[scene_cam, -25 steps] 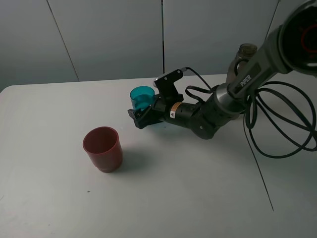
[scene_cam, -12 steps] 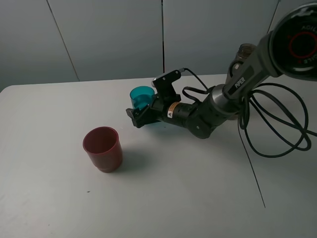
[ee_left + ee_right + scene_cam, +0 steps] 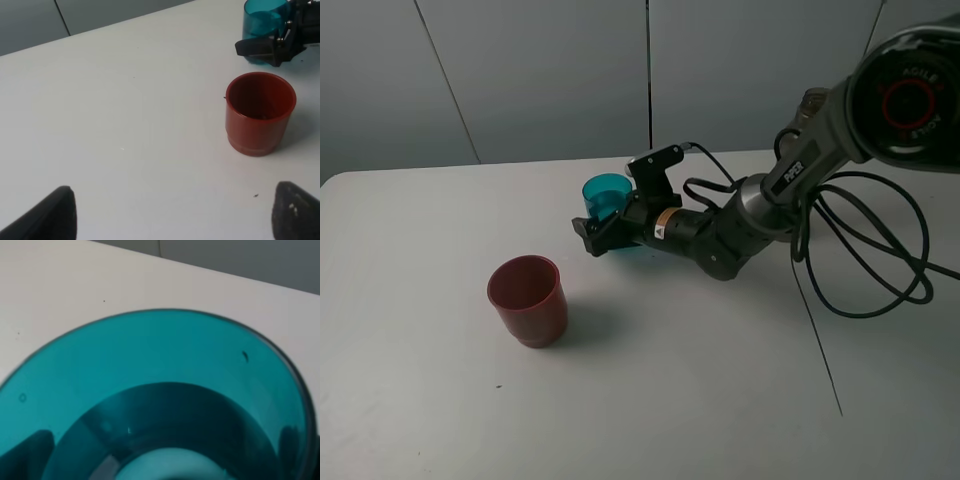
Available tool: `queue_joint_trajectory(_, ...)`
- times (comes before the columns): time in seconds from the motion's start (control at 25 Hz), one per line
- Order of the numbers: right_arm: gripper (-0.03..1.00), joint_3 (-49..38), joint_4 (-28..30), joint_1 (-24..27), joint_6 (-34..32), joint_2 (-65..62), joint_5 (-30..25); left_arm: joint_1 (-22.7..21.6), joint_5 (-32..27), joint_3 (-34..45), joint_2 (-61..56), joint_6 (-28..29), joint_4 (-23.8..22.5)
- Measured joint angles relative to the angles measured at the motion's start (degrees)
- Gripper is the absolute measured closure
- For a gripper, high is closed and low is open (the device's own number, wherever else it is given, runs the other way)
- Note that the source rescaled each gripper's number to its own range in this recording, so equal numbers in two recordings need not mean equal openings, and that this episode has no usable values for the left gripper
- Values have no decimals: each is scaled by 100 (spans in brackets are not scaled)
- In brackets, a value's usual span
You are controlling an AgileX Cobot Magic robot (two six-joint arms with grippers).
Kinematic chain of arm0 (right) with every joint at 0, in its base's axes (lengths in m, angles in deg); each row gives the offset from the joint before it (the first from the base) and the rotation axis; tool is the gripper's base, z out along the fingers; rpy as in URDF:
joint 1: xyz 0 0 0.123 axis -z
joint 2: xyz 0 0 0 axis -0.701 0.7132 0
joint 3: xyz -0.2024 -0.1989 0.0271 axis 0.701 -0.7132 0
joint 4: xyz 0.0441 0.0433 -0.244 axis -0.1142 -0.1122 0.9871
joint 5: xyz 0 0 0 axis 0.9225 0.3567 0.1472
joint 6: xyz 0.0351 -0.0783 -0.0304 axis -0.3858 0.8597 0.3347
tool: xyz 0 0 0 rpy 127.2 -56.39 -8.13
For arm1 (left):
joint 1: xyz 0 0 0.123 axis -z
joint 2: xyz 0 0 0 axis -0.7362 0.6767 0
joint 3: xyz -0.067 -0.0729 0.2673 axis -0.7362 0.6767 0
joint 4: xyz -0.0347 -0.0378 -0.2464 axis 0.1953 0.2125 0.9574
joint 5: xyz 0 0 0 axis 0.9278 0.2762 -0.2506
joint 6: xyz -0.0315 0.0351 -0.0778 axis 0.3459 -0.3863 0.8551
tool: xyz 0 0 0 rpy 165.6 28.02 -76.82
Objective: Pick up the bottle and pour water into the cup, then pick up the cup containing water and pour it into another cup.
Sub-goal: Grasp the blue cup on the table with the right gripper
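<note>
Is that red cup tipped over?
No, the red cup stands upright on its base, with its open mouth facing up.

the right arm's link (image 3: 798, 165) reads "piper" — its round joint cap (image 3: 908, 100), "agile".

This looks like a robot lab or test room. A plain white surface (image 3: 720, 400) stands against a bare grey wall (image 3: 540, 80) made of flat panels with thin seams. A big black and silver robot arm (image 3: 800, 170) reaches over it, and loose black cables (image 3: 880, 270) loop behind. The arm's round joint (image 3: 905, 100) has a red ring and maker's letters.
</note>
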Motion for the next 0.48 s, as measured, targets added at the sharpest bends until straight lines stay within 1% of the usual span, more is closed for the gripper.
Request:
queue_joint_trajectory(0.04,33,0,0,0,-12,0,0,0,0,0,0,0,0)
queue_joint_trajectory(0.08,64,0,0,0,-23,0,0,0,0,0,0,0,0)
queue_joint_trajectory(0.12,91,0,0,0,-12,0,0,0,0,0,0,0,0)
queue_joint_trajectory(0.16,89,0,0,0,-12,0,-15,0,0,0,0,0,0)
queue_joint_trajectory(0.48,89,0,0,0,154,0,-26,0,0,0,0,0,0)
